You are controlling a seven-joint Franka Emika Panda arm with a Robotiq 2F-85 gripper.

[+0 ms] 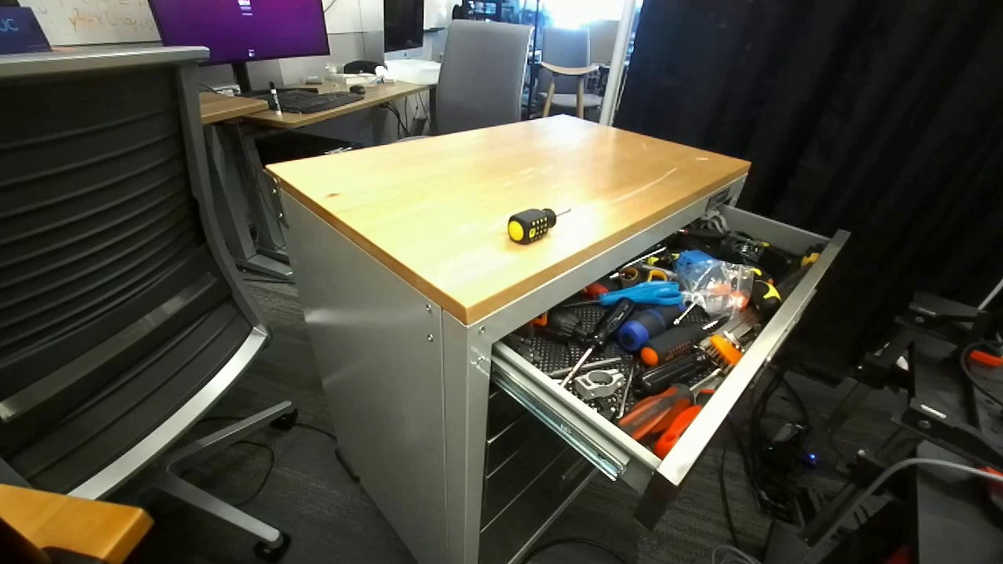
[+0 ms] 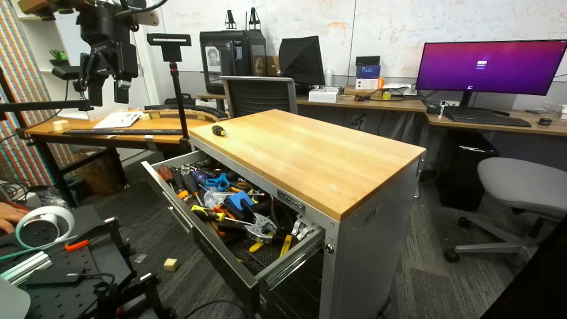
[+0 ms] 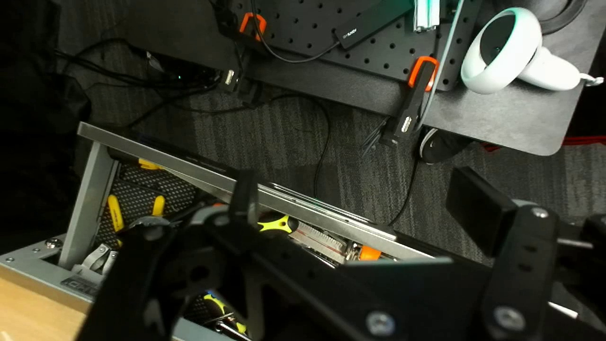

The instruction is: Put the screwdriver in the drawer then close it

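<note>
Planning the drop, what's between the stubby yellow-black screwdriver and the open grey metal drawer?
From screwdriver to drawer: just wooden tabletop, then grey metal front rail, in both exterior views.

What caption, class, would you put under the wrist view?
Open, empty end effector in the foreground, pulled-out drawer of hand tools behind.

In both exterior views: fairly bright, mostly sharp. A background light just past 12 o'clock in an exterior view clips to white; glare lies on the cabinet top at 1 o'clock, rim of the drawer catches a highlight, curtain at 2 o'clock sinks to near-black. Monitor glows purple at 2 o'clock in an exterior view, text washed out; striped panel near 10 o'clock leans, wide-angle stretch. Wrist view: dim, greenish cast on a pale strip at 1 o'clock; gripper toward 5 o'clock dark, slightly soft.
</note>
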